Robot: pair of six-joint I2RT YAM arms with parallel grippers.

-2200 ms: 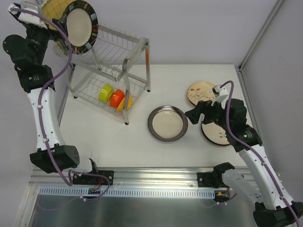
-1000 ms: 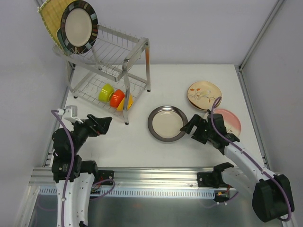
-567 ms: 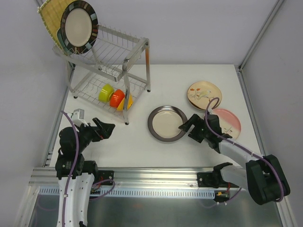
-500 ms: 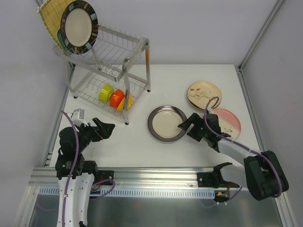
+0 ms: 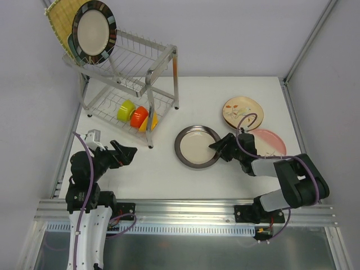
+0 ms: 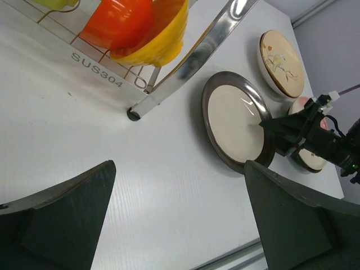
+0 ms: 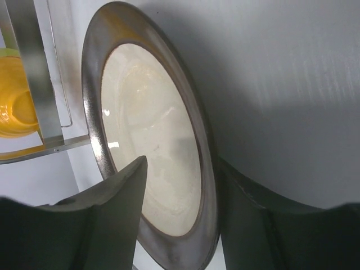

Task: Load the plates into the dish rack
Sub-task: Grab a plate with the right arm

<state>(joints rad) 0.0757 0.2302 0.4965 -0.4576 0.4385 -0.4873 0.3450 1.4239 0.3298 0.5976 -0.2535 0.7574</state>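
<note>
A round dark-rimmed cream plate (image 5: 197,146) lies flat on the table; it also shows in the left wrist view (image 6: 233,121) and the right wrist view (image 7: 152,129). My right gripper (image 5: 216,147) is low at its right rim and closing (image 7: 180,169), one finger over the cream inside, the other outside the rim. My left gripper (image 5: 130,152) is open and empty (image 6: 179,164) above the bare table at front left. The dish rack (image 5: 146,73) holds on its top tier another dark-rimmed plate (image 5: 93,31), a yellow woven plate (image 5: 59,22) and a teal one (image 5: 70,45).
A cream floral plate (image 5: 241,111) and a pink floral plate (image 5: 270,143) lie at the right, behind my right arm. Green (image 5: 126,109), orange (image 5: 139,116) and yellow (image 5: 149,122) bowls sit in the rack's lower tier. A rack leg (image 6: 135,112) stands near my left gripper.
My right gripper has slid left until its jaws straddle the plate's right rim. My left arm came down from the rack earlier.
</note>
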